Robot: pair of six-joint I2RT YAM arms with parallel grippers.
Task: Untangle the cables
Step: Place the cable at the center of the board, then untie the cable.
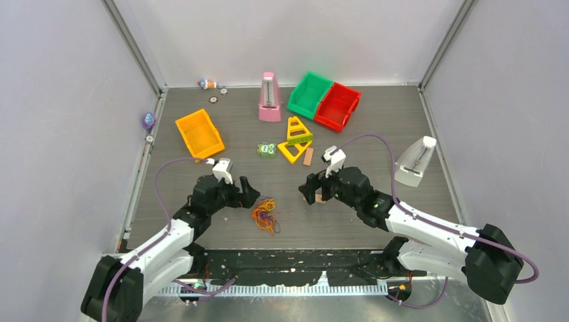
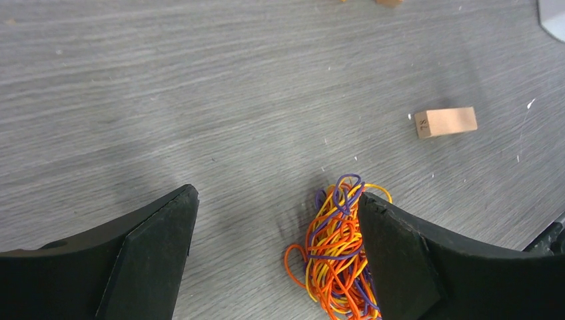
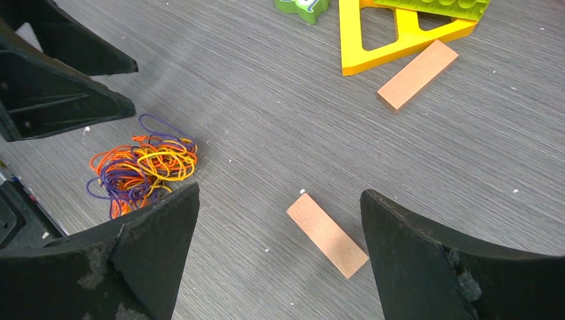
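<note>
The cables (image 1: 264, 215) lie in a small tangle of orange, yellow and purple strands on the grey table, between the two arms and close to the near edge. My left gripper (image 1: 249, 191) hovers just left of and above the tangle, open. In the left wrist view the cables (image 2: 336, 247) lie on the table below the right finger (image 2: 400, 260), partly hidden by it, and the wide gap of the left gripper (image 2: 278, 200) holds nothing. My right gripper (image 3: 280, 193) is open over a wooden block (image 3: 326, 235), with the cables (image 3: 140, 170) off to its left.
A second wooden block (image 1: 308, 156) lies by yellow triangle frames (image 1: 294, 137) and a small green toy (image 1: 266, 149). Further back stand an orange bin (image 1: 199, 133), a pink metronome (image 1: 270, 98), and green (image 1: 309, 94) and red (image 1: 337, 106) bins. A white metronome (image 1: 416, 161) lies at the right.
</note>
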